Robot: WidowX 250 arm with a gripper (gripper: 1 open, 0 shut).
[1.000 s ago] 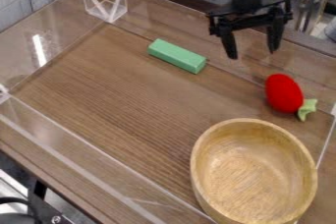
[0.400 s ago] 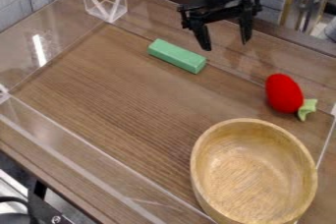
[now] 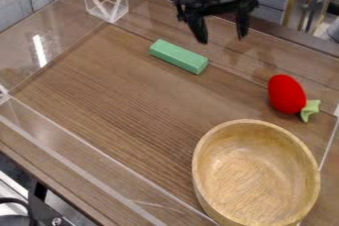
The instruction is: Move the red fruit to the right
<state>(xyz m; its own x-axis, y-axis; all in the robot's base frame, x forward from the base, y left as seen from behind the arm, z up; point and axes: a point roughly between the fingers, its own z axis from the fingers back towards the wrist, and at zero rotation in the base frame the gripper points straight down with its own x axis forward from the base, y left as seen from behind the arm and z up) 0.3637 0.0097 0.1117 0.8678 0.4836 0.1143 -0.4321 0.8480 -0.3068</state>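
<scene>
The small rounded bright-red strawberry-like toy fruit (image 3: 287,93) lies on its side on the wooden counter (image 3: 119,101), near the right edge. Its green leafy cap (image 3: 311,111) points toward the lower right. It rests alone, free of any grip, just above the rim of the round wooden bowl (image 3: 212,143).

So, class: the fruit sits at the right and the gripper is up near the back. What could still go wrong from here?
1. The red fruit is rounded and lies close to the clear wall at the right; a nudge could roll it against that wall or toward the wooden bowl.
2. The open gripper hangs just above and behind the green block; a low sweep could knock the block.
</scene>
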